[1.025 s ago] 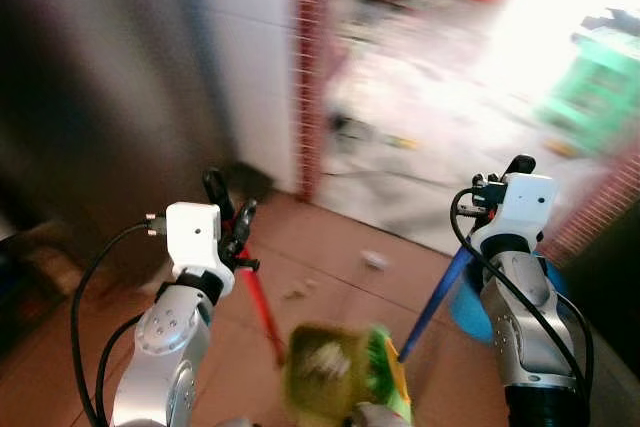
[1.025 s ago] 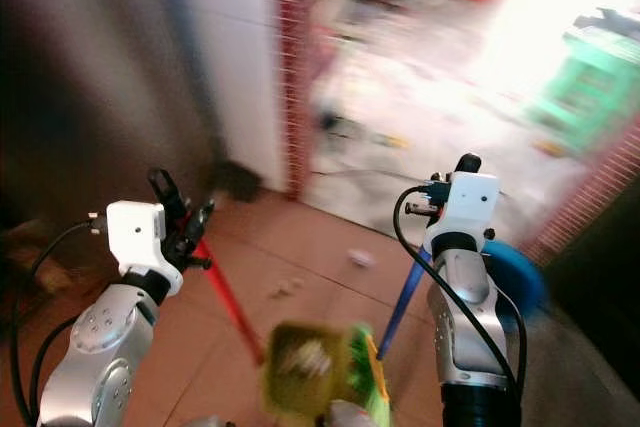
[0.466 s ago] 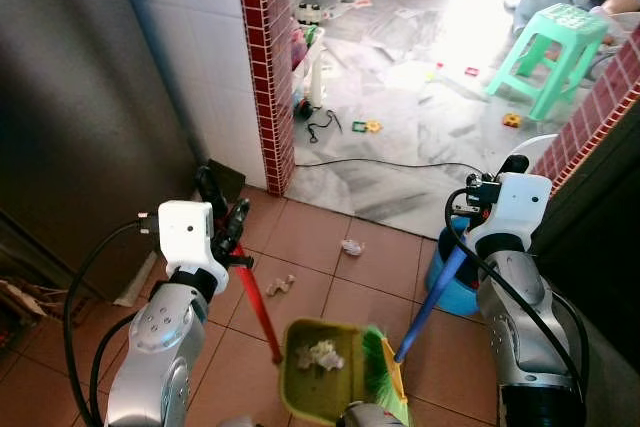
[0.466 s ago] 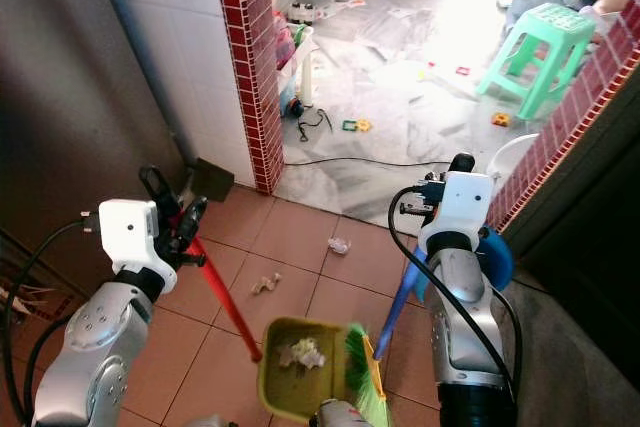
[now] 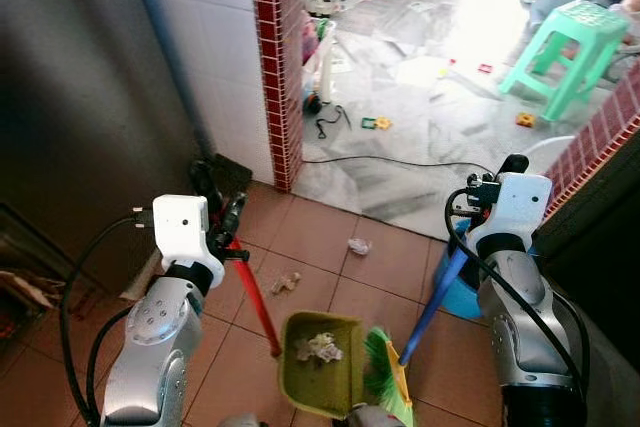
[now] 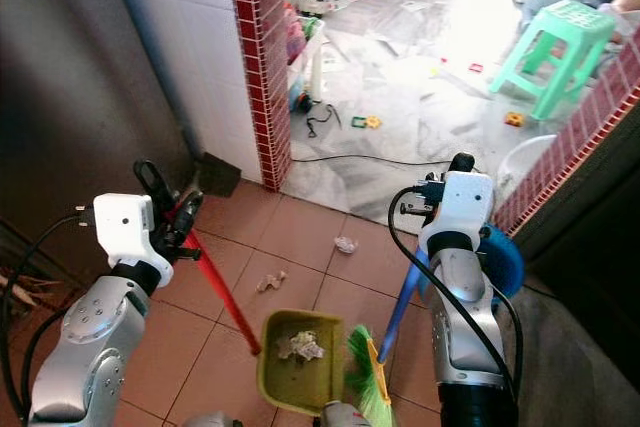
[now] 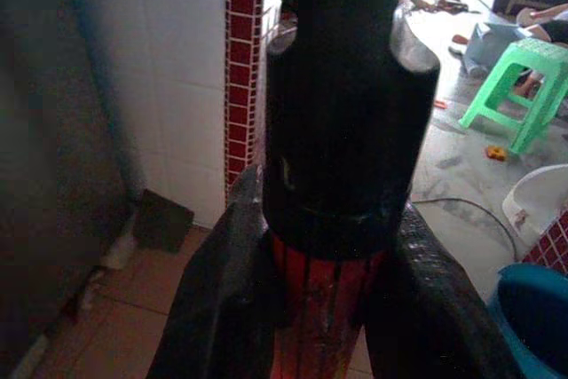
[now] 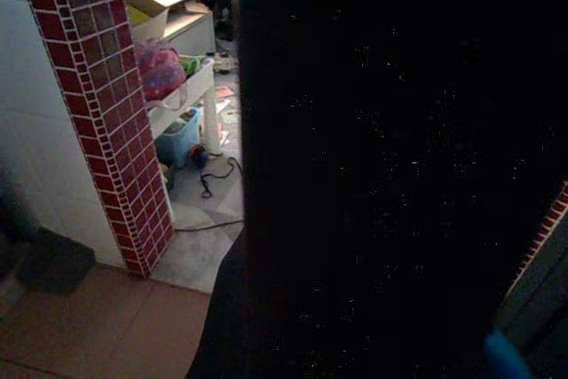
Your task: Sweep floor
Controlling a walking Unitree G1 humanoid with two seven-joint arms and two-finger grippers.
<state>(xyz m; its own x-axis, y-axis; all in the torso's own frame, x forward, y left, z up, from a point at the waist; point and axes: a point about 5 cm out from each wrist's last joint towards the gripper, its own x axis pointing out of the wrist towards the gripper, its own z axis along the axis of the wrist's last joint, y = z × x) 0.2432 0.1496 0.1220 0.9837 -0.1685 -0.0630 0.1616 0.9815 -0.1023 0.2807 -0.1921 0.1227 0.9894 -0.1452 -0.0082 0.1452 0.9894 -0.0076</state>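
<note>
So the left hand [image 5: 222, 229] is clamped around the red handle [image 5: 258, 305] of a yellow-green dustpan [image 5: 320, 364], which sits on the terracotta tile floor [image 5: 390, 247] right in front of the robot with a clump of crumpled paper scraps [image 5: 318, 347] already inside it. The left wrist view shows both black fingers [image 7: 226, 290] pressed against that red handle. The right hand [image 5: 490, 187] is up at the top of the broom's blue handle [image 5: 437, 292], apparently gripping it, though I can't tell from the dark right wrist view how its fingers sit. The green broom head [image 5: 385, 387] is just beside the dustpan's right edge. Still on the floor: one paper scrap [image 5: 358, 245] near the doorway and another scrap [image 5: 285, 282] close to the red handle. Beyond the red brick pillar [image 5: 278, 67] there's a green stool [image 5: 567, 52], and a blue bucket [image 6: 503, 259] sits behind the right arm.
</note>
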